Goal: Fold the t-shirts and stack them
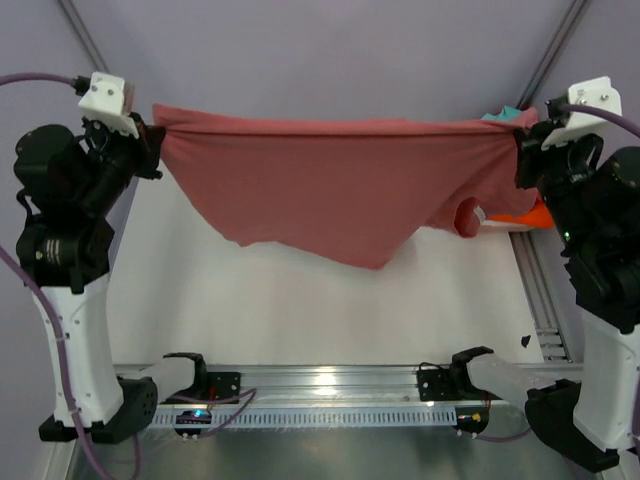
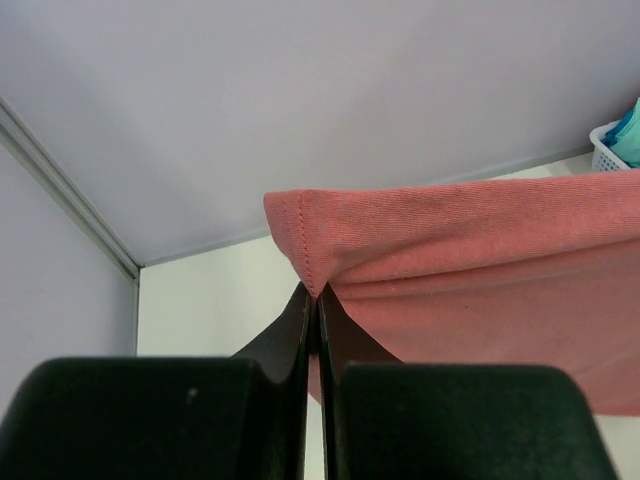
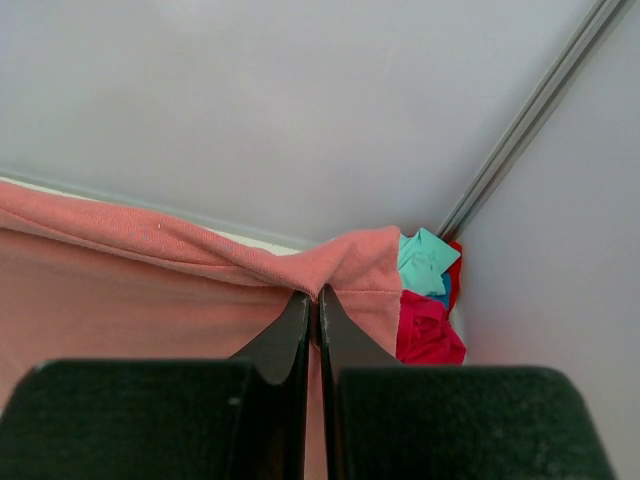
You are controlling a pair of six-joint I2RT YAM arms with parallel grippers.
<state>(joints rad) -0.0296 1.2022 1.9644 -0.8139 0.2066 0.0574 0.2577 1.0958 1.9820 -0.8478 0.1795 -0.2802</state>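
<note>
**Salmon-pink t-shirt strung between both grippers over the table**

- Hold: left gripper is clamped on one hemmed corner and right gripper is pinched tight on the opposite end. Both wrist views show the jaws closed with cloth caught at the tips.
- Why, as I read it: the arms are raised and spread wide so the top edge pulls into a near-straight line. The body then hangs flat, ready to be laid down for folding.
- Edges: the lower edge sags unevenly, lowest right of centre, and a sleeve dangles on the right side. I can't tell whether the lowest fold brushes the table.
- Room: bare white surface lies beneath and in front of the shirt, toward the arm bases, which looks like the obvious landing area.
- Crowding: the right end is tighter. The white tub sits at the far right corner with a turquoise tee, a crimson tee and an orange tee (all still unfolded), just beside the right gripper.
</note>
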